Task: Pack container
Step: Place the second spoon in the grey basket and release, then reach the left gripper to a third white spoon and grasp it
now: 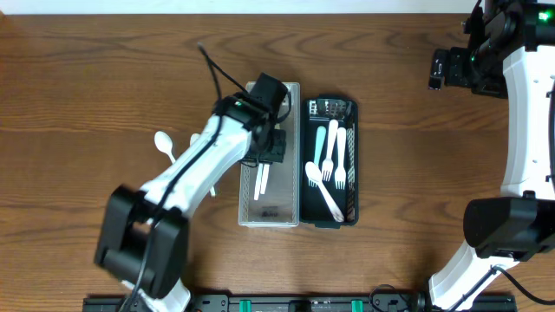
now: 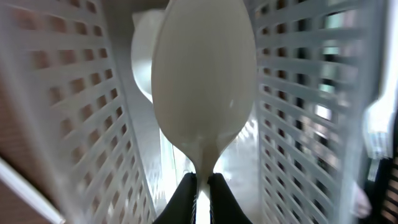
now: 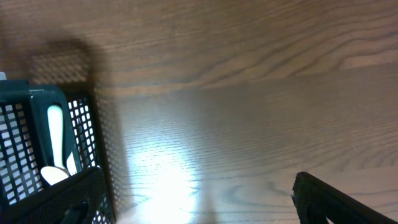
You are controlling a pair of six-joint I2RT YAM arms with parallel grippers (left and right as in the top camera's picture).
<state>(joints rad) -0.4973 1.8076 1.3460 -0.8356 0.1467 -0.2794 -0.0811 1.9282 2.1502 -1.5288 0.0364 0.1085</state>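
L gripper (image 2: 200, 186) pinching white spoon (image 2: 204, 81) w/in clear basket (image 2: 81, 112).

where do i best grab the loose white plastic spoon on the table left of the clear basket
Grip the white plastic spoon by its slim handle just behind the bowl, coming straight down: it lies flat on the wooden table.

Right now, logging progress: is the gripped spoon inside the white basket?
Inside: lattice walls of the white basket flank the spoon.

Overhead straight down; wrist views close.
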